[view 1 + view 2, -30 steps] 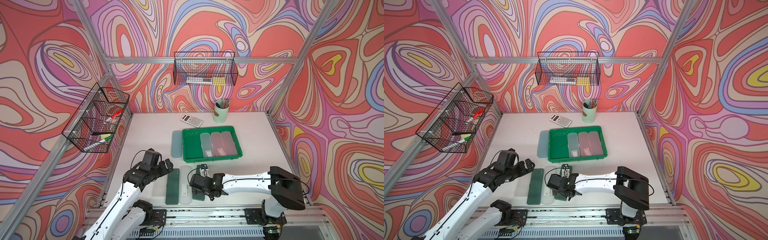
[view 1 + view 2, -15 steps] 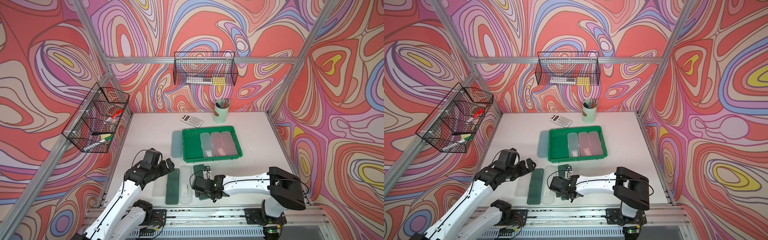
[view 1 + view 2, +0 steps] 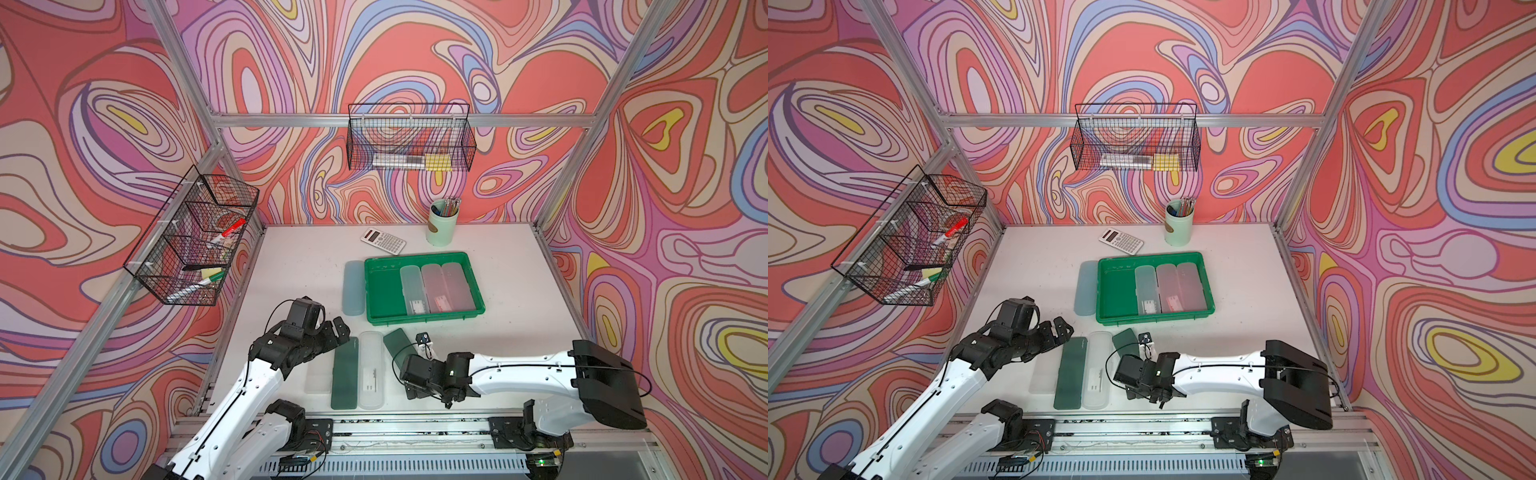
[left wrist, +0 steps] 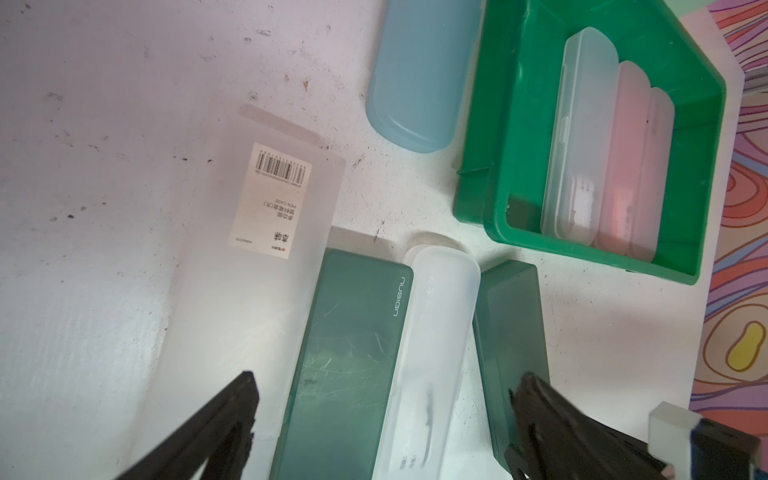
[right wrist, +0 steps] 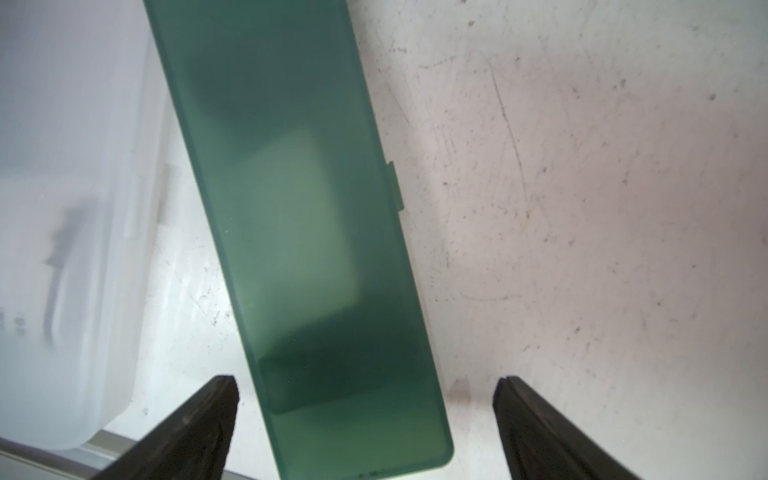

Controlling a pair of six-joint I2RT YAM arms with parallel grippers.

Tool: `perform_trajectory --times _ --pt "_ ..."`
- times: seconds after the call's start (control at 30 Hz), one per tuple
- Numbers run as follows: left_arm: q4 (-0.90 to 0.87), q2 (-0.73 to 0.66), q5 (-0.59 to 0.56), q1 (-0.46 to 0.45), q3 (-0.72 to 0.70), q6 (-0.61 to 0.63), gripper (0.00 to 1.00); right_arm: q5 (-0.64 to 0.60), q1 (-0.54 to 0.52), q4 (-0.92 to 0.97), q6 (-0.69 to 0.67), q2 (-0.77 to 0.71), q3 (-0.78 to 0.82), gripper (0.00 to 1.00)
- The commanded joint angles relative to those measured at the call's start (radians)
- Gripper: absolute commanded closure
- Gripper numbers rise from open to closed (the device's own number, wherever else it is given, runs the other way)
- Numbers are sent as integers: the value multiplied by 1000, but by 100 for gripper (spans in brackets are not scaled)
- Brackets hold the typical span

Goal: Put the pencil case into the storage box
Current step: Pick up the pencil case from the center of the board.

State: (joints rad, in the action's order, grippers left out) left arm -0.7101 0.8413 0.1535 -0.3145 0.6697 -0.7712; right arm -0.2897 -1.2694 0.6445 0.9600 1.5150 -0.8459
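Pickup seems the step in hand: the right tool [image 5: 365,382] hangs wide open astride the dark green pencil case [image 5: 299,232], flat on the counter [image 3: 515,332] near the storage box [image 3: 382,286]; next it must lower and close.

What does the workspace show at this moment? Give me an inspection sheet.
Surface: white table, scuffed and speckled.
Job's things: storage box holds three cases side by side, with one side strip bare; blue case lies outside, beside it; frosted case, dark green case, white case and tilted green case lie near the front edge.
Clutter: calculator and pen cup behind the box.
Hands: left hand open, above the front row; right hand open, jaws either side of the tilted green case's end, not touching it.
Cables: black cable along the right arm, cable loop at the left wrist; no snag seen.
Surroundings: wire baskets holding markers, patterned walls, aluminium frame.
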Motion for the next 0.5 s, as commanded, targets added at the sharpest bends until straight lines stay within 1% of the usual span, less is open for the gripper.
perform_trajectory --times 0.0,0.17,0.27,0.47 --pt "8 -23 -8 4 -3 1 1 -25 -5 47 -60 41 -47 2" --pt "7 -30 -3 4 -1 1 1 -5 -5 35 -61 101 -69 5" --pt "6 -31 -3 4 1 -2 1 -31 -4 64 -30 133 -78 6" --pt "0 -30 0 2 18 4 1 -26 -5 24 -19 151 -61 10"
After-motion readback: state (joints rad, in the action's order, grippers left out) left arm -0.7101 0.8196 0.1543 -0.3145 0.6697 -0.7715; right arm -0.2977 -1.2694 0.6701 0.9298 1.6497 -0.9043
